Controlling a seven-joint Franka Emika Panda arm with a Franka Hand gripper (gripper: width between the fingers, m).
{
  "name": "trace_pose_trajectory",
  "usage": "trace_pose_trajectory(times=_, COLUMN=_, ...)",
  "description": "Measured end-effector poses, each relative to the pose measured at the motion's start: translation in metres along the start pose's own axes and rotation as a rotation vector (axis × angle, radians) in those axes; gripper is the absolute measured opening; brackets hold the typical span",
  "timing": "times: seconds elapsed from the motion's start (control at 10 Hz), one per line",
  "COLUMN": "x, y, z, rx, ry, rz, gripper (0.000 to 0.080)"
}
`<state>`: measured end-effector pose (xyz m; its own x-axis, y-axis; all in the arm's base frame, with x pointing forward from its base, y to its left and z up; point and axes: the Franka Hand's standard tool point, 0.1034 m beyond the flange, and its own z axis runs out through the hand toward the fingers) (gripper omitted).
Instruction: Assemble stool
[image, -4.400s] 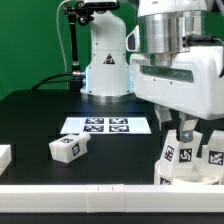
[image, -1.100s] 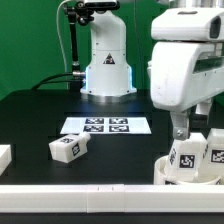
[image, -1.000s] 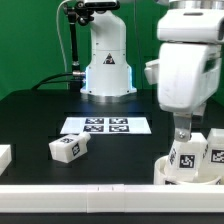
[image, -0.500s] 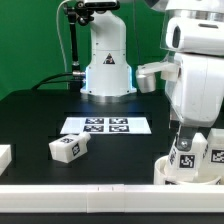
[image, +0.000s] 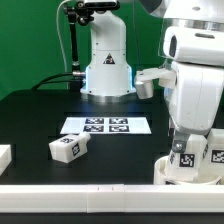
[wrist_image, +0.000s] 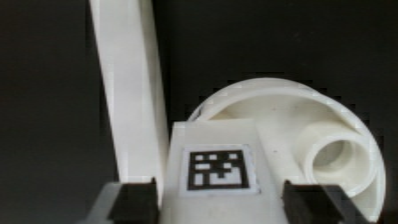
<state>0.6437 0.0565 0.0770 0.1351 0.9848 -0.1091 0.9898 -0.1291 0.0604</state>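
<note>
The round white seat (image: 172, 178) lies at the exterior view's lower right, against the front rail. Two white tagged legs stand upright on it: one (image: 186, 158) between my fingers, the other (image: 215, 152) just to its right. My gripper (image: 184, 147) points straight down and is shut on the first leg. In the wrist view this leg (wrist_image: 217, 165) fills the gap between my two dark pads (wrist_image: 128, 200), with the seat (wrist_image: 267, 100) under it. A third leg (image: 67, 148) lies loose on the table at the left.
The marker board (image: 105, 125) lies in the middle of the table, before the robot base. A long white rail (image: 90, 204) runs along the front edge and also shows in the wrist view (wrist_image: 125, 90). A white block (image: 4, 157) sits at the far left.
The hand has turned about its vertical axis while staying over the same leg on the seat. The loose leg has not moved, but the other upright leg has shifted slightly.
</note>
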Motion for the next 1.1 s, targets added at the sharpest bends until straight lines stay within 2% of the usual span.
trace_pose_trajectory(times=0.3, x=-0.0008, y=0.0002, z=0.0001, rx=0.000, ry=0.000, rz=0.062, gripper=0.0335)
trace_pose_trajectory(times=1.1, x=0.0001, y=-0.0037, z=0.0004, rx=0.023, ry=0.008, rz=0.702, gripper=0.0337)
